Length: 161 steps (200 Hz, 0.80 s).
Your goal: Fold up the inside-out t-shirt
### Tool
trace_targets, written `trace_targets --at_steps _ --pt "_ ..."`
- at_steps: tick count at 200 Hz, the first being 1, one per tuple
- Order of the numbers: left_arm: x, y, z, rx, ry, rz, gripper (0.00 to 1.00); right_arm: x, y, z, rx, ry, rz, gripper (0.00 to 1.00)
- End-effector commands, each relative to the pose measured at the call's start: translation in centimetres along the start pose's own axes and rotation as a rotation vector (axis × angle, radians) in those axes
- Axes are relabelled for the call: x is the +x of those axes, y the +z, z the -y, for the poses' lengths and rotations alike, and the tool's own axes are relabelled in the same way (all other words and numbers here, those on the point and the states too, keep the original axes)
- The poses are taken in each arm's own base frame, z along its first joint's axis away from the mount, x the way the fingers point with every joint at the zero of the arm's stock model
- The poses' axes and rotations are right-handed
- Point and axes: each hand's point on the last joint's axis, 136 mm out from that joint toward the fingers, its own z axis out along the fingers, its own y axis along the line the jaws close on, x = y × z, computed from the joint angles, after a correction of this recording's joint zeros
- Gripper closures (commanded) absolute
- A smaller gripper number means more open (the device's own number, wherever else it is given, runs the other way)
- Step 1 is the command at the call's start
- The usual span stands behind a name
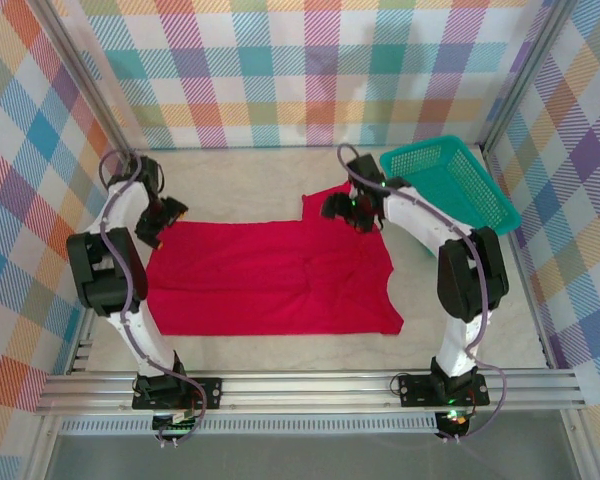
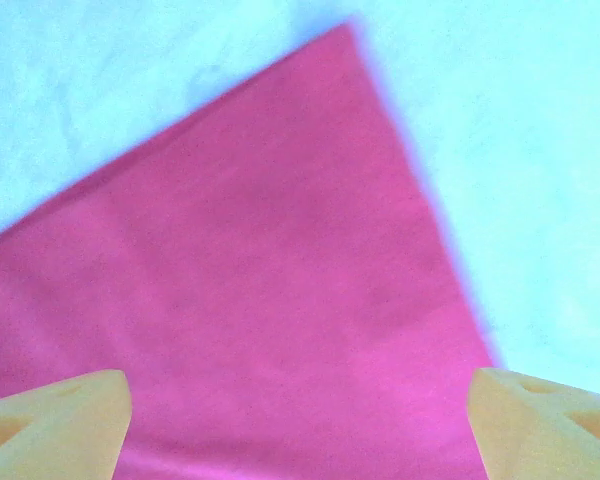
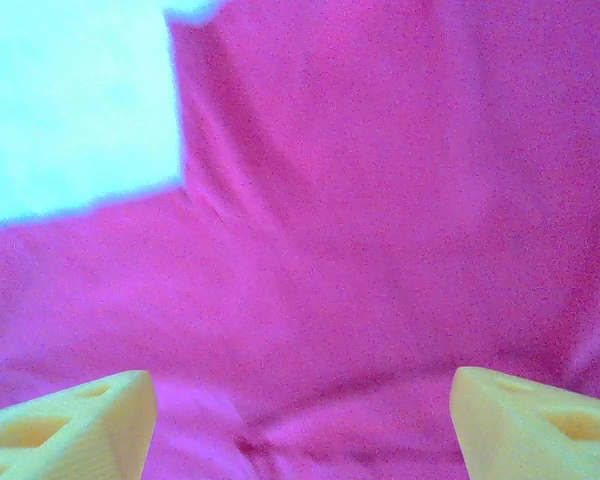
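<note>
Top external view: the inside-out t-shirt (image 1: 270, 280) lies spread flat on the pale table (image 1: 240, 170), one sleeve jutting toward the back near the right arm; the left gripper (image 1: 166, 222) is at the shirt's far left corner, the right gripper (image 1: 342, 208) over the far edge beside that sleeve; a teal mesh basket (image 1: 450, 182) sits at the back right, just beside the right arm and apart from the cloth. Left wrist view: yellow fingers (image 2: 55, 420) stand wide apart above a corner of red cloth on the pale surface. Right wrist view: the fingers (image 3: 70, 425) are likewise spread, wrinkled red fabric below them and bare table at upper left; whether either gripper touches the cloth cannot be told.
</note>
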Motion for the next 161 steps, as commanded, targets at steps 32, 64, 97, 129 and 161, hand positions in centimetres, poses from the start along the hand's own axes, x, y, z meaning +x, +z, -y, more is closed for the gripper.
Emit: trace_targets --at_steps 32,64,97,129,161 --pt "-2.9 2.4 2.2 -0.135 0.100 -0.056 0.13 -7.6 6.6 2.7 0.175 0.028 0.056 0.24" --pt "-4.7 4.1 1.7 -0.221 0.159 -0.009 0.15 -10.4 10.2 3.5 0.215 -0.006 0.074 0.24" --pt "-4.9 6.0 0.7 -0.254 0.158 0.013 0.13 -11.4 12.0 4.8 0.267 -0.058 0.071 0.23" --pt "-3.8 8.4 0.7 -0.242 0.132 -0.051 0.23 -11.1 13.4 5.5 0.249 -0.065 0.056 0.23" --pt "-2.6 10.1 0.5 -0.252 0.127 -0.095 0.39 -11.2 14.3 6.1 0.225 -0.071 0.042 0.23"
